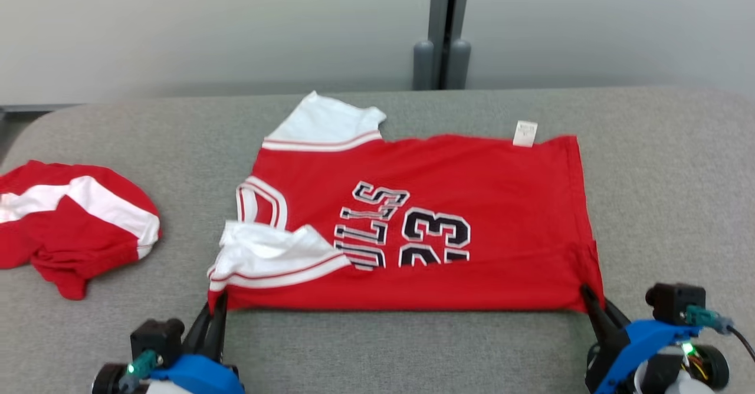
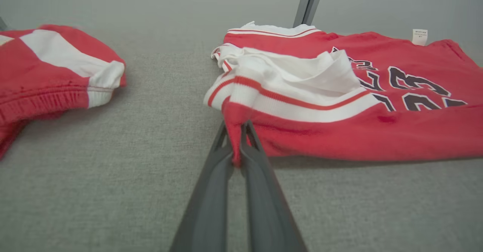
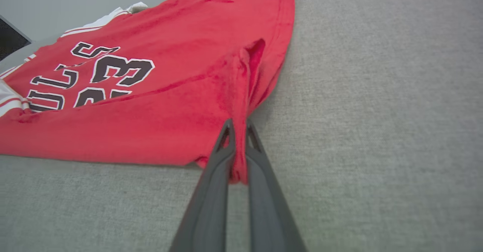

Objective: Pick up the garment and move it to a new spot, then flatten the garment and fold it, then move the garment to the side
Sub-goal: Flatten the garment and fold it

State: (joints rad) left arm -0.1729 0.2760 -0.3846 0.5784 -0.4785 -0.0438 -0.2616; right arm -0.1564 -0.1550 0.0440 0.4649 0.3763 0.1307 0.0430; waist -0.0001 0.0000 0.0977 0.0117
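The garment (image 1: pixel 472 193) is a red jersey with white sleeves and black "23" lettering, spread on the grey table and folded along its near edge. My left gripper (image 1: pixel 217 305) is shut on the near left corner by the white sleeve; in the left wrist view the fingers (image 2: pixel 211 176) pinch red cloth (image 2: pixel 234 131) of the garment (image 2: pixel 339 131). At the near right corner my right gripper (image 1: pixel 587 294) is shut too, and the right wrist view has a bunched ridge of the garment (image 3: pixel 151 105) squeezed between that gripper's (image 3: pixel 238 131) dark fingers (image 3: pixel 264 191).
A second red and white garment (image 1: pixel 71 217) lies crumpled at the table's left, also in the left wrist view (image 2: pixel 49 71). The grey table (image 1: pixel 666 176) has a rounded far edge, with a pale wall and a grey post (image 1: pixel 441 28) behind it.
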